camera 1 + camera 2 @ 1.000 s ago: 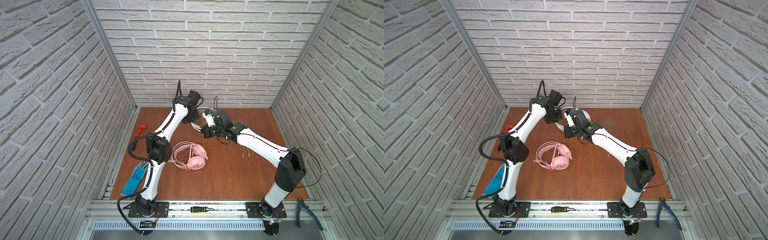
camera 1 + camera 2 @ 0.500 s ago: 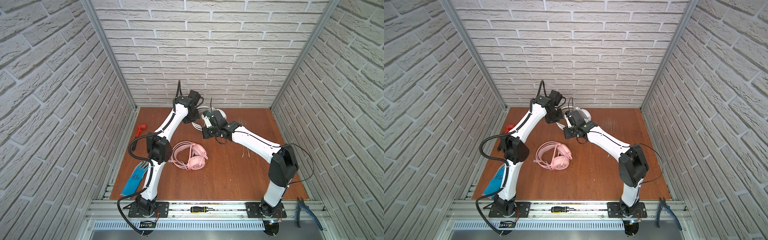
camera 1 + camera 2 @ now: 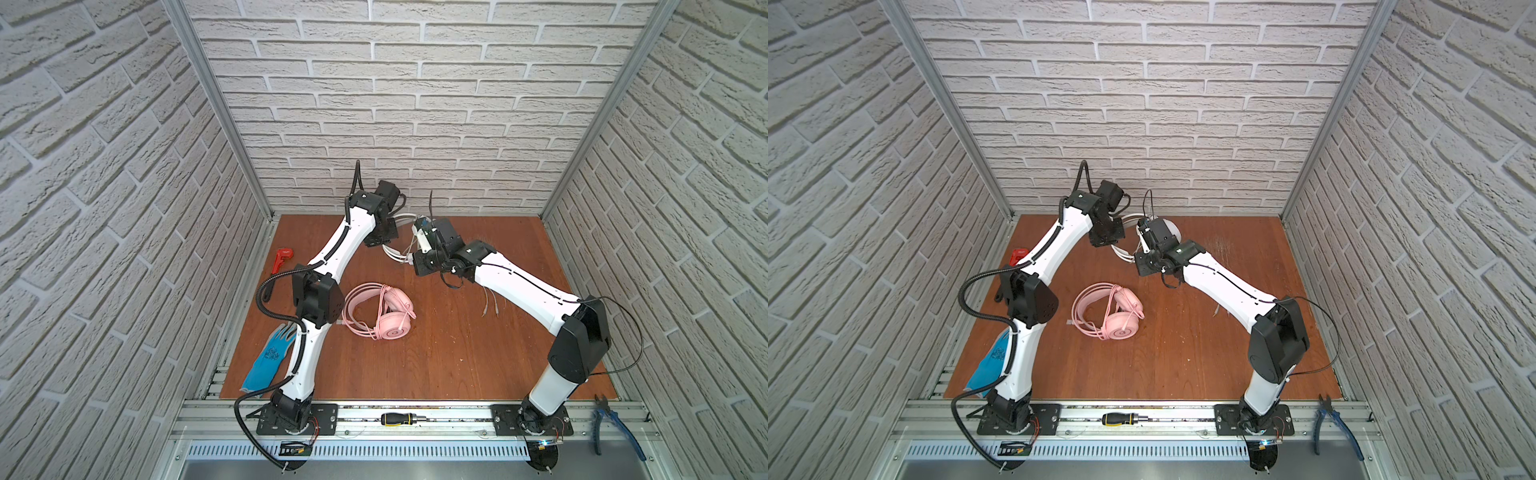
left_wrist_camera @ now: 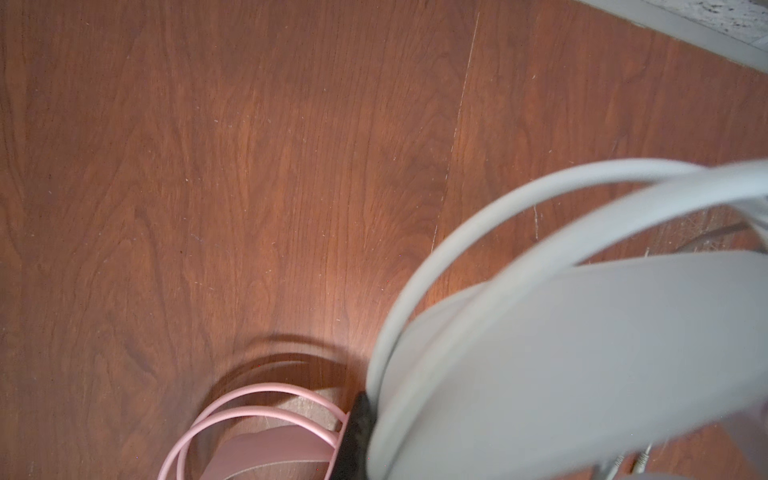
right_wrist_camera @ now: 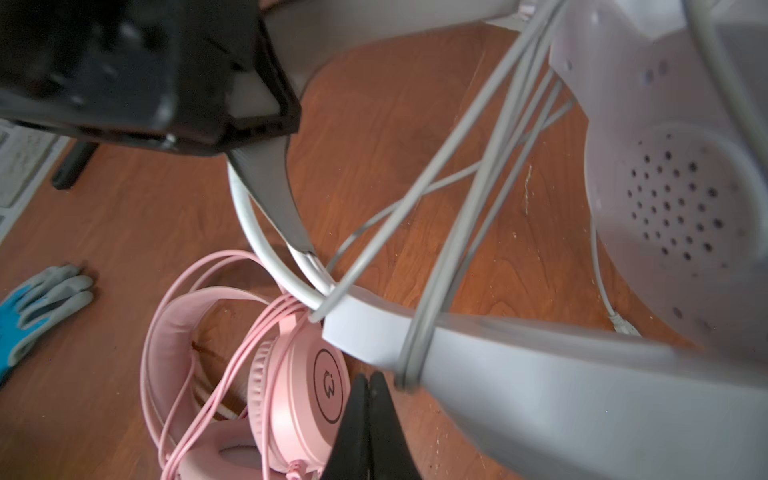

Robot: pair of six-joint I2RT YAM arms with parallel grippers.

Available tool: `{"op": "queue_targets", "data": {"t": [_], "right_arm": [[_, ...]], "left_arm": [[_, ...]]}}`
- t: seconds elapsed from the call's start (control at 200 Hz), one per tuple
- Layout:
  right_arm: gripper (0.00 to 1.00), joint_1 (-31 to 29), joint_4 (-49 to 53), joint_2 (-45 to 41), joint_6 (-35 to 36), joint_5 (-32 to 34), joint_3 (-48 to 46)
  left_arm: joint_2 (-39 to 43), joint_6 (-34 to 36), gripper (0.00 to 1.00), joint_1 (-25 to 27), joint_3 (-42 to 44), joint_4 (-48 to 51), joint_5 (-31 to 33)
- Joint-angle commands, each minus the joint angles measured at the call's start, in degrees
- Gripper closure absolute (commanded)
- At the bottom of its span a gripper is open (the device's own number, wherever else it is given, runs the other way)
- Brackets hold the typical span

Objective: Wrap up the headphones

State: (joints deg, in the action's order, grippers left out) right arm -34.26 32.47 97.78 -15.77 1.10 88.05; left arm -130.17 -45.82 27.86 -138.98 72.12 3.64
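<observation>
Top views both show a reddish wooden tabletop boxed in by pale brick-pattern walls, with an aluminium rail along its front edge. The pink headset lies flat on the wood. Beyond it, toward the back wall, the white headset hangs between both arms, mostly hidden by them.

In the right wrist view the left gripper pinches the white headset's wire band. The right gripper has its fingers pressed together with nothing visible between them. A white cable crosses the band, and its plug ends lie right of the pink headset.

Left of the pink headset are a blue glove and a red wrench. In front of it, a screwdriver sits on the rail, and blue pliers lie far to the right. The left arm's elbow is just left of the pink band.
</observation>
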Motion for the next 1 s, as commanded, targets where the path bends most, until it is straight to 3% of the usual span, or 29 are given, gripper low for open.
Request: {"op": "queue_targets", "data": {"t": [0.0, 0.185, 0.355, 0.505, 0.79, 0.995], "right_arm": [[0.93, 0.34, -6.05, -4.39, 1.68, -7.66, -1.14], [0.9, 2.45, -7.84, -9.8, 2.15, -11.89, -3.78], [0.84, 10.01, -7.39, -16.12, 1.82, -15.95, -6.6], [0.73, 17.63, -3.97, -19.4, 4.26, -17.29, -8.0], [0.55, 30.96, -4.13, -19.94, 3.29, -22.02, -13.52], [0.4, 33.92, -3.24, -14.15, 5.78, -24.62, -13.78]], "left_arm": [[-0.3, 0.61, 1.0, -0.41, 0.07, -1.1, -1.09], [-0.4, 3.0, 1.0, -1.05, 0.12, -2.15, -2.66], [0.66, 8.24, 1.0, -1.12, 0.19, -3.03, -4.97], [2.24, 13.28, 1.0, -1.18, 2.35, -4.43, -7.03], [4.35, 19.76, 1.0, -1.48, 4.34, -4.82, -10.52], [5.23, 23.36, 1.0, -1.48, 3.39, -3.0, -12.4]]}}
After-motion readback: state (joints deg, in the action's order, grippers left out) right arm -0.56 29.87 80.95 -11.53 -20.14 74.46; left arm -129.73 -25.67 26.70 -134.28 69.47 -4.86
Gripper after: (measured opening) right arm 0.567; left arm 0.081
